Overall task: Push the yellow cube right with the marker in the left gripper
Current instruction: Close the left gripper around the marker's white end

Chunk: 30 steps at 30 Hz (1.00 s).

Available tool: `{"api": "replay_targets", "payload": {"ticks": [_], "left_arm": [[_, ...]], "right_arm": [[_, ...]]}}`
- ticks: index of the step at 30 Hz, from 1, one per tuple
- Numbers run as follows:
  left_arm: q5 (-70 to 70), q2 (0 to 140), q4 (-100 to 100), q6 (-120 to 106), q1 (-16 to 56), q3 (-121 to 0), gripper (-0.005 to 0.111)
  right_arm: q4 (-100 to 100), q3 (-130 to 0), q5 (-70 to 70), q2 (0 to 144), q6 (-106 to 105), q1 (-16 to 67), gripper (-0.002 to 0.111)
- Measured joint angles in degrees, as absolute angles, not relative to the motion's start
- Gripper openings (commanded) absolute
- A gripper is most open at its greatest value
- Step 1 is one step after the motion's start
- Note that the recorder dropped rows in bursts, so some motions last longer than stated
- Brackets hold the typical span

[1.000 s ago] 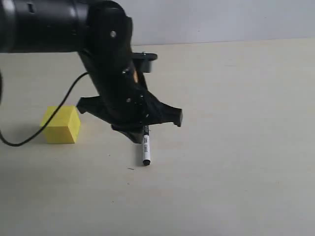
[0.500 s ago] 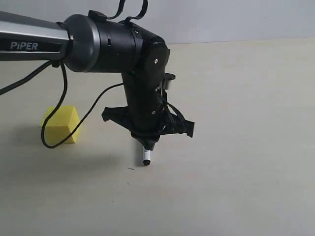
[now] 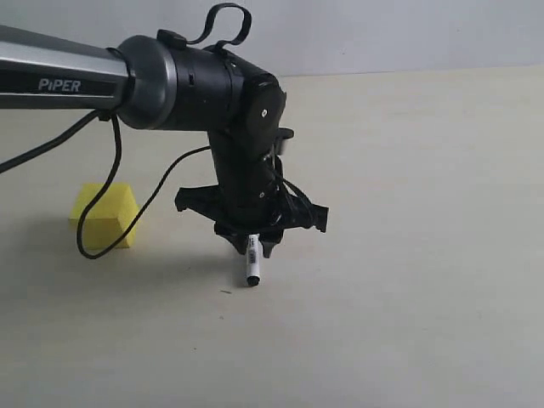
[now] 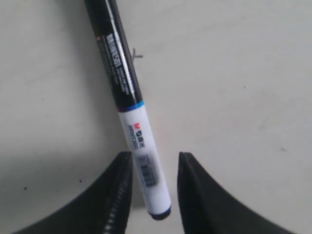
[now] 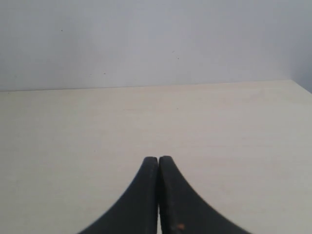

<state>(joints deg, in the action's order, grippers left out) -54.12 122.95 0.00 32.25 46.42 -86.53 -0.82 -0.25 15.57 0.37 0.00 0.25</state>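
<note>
Swung round within 1 second, trading the black bulk at the upper left for a silver forearm, and brought the left gripper (image 3: 252, 246) upright over the marker (image 3: 252, 268) — with more white barrel bared below the claw than 0.5 seconds back. Left the yellow cube (image 3: 104, 217) and the marker's near tip where they were.

Found flat on the pale table (image 3: 408, 272): the marker, black tip toward the camera in the exterior view, far end tucked under the claw. Well apart from it, off to its left in that view: the cube, resting on the table, touched by neither marker nor claw.

From the left wrist view: 2 black fingers (image 4: 119, 190) standing apart, straddling the white end of the barrel without clamping it — clear gap on 1 side, barely any on the other. Cannot tell whether the nearer finger touches.

On the right gripper (image 5: 158, 161): 2 black fingers pressed flat against each other, held over the table.
</note>
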Motion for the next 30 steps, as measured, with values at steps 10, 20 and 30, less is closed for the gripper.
{"api": "replay_targets", "payload": {"ticks": [10, 20, 30], "left_arm": [[-52.5, 123.9, 2.5, 36.0, 46.4, -86.5, 0.033], [-52.5, 125.0, 2.6, 38.1, 46.4, -86.5, 0.033], [-52.5, 125.0, 2.6, 38.5, 46.4, -86.5, 0.029]], "right_arm": [[-0.8, -0.2, 15.6, 0.4, 0.0, 0.3, 0.0], [-0.8, -0.2, 15.6, 0.4, 0.0, 0.3, 0.0], [-0.8, -0.2, 15.6, 0.4, 0.0, 0.3, 0.0]]}}
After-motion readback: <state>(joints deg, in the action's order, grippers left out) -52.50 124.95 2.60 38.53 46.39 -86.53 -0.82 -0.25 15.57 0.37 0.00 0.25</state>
